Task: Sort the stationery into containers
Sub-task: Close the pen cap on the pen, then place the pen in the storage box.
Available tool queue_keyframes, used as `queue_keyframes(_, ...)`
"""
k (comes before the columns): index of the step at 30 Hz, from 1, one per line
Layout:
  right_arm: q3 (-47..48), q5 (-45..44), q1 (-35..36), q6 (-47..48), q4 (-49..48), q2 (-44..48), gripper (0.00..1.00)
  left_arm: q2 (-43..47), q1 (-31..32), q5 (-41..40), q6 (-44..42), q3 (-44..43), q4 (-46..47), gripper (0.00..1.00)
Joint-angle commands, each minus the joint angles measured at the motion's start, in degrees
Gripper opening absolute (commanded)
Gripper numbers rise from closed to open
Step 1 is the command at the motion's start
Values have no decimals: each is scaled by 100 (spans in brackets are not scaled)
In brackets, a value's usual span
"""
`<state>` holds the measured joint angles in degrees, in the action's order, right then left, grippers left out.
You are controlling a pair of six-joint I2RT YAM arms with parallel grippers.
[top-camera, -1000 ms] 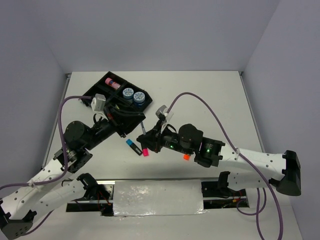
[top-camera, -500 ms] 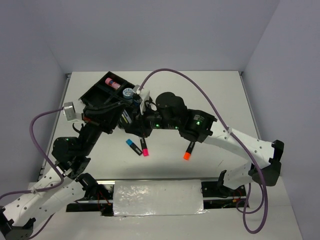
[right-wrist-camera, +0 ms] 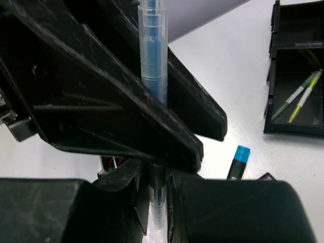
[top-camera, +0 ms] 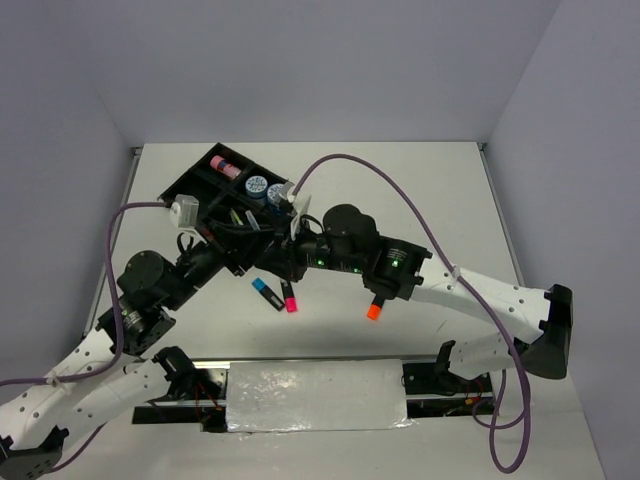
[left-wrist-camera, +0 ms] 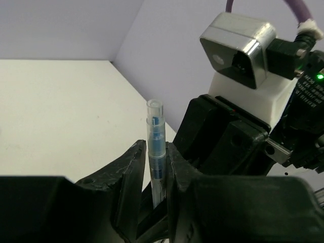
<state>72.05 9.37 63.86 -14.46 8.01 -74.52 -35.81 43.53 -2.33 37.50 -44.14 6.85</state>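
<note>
A clear pen with a blue core [left-wrist-camera: 156,147] stands between the fingers of my left gripper [left-wrist-camera: 154,152], which is closing on it. My right gripper [right-wrist-camera: 154,182] is shut on the same pen [right-wrist-camera: 153,61] from the other end. The two grippers meet [top-camera: 250,255] [top-camera: 277,262] just in front of the black tray [top-camera: 192,183]. Two blue tubs [top-camera: 257,185] and a pink-capped tube [top-camera: 225,165] lie in the tray. A green pen and a yellow pen lie in one compartment. Blue [top-camera: 264,290], pink [top-camera: 289,298] and orange [top-camera: 374,308] highlighters lie on the table.
The right wrist camera housing [left-wrist-camera: 238,48] sits close behind the pen. The blue highlighter [right-wrist-camera: 238,161] lies just below the joined grippers. The grey walls close in the white table at the back and on both sides.
My right arm moved slightly left. My left gripper shifted to meet it, and is now closing on the pen.
</note>
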Motion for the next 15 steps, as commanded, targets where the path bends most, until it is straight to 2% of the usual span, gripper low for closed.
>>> queue_keyframes(1,81,-22,136,-22,-1117,377,0,-180,-2,74,-182,2,-738,34)
queue_keyframes(3,37,-57,136,-31,-1117,394,0,-216,-2,135,-137,54,-519,33)
queue_keyframes(5,-15,-75,136,-31,-1109,386,0,-216,-2,110,-111,81,-457,10)
queue_keyframes(6,-59,-119,127,-48,-1135,394,0,-216,-2,66,-111,90,-483,3)
queue_keyframes(7,-103,-180,136,-74,-1161,412,2,-233,-2,-160,-76,46,-544,0)
queue_keyframes(8,-208,-372,119,-162,-1161,421,24,-277,-2,-354,-58,11,-701,0)
queue_keyframes(9,-261,-539,101,-215,-1135,438,41,-329,-2,-574,-15,-94,-929,0)
queue_keyframes(10,-384,-863,66,-372,-1092,447,58,-469,-11,-1133,82,-156,-1088,0)
queue_keyframes(11,-446,-971,-4,-487,-926,465,91,-566,-11,-1434,143,-226,-1403,0)
queue_keyframes(12,-525,-1137,-196,-636,-846,508,100,-663,-20,-1724,205,-357,-1519,0)
queue_keyframes(13,-778,-1174,-337,-776,-845,561,100,-890,-55,-2223,275,-419,-1607,0)
queue_keyframes(15,-1156,-1244,-662,-1076,-704,867,100,-1155,-177,-2535,337,-595,-1730,0)
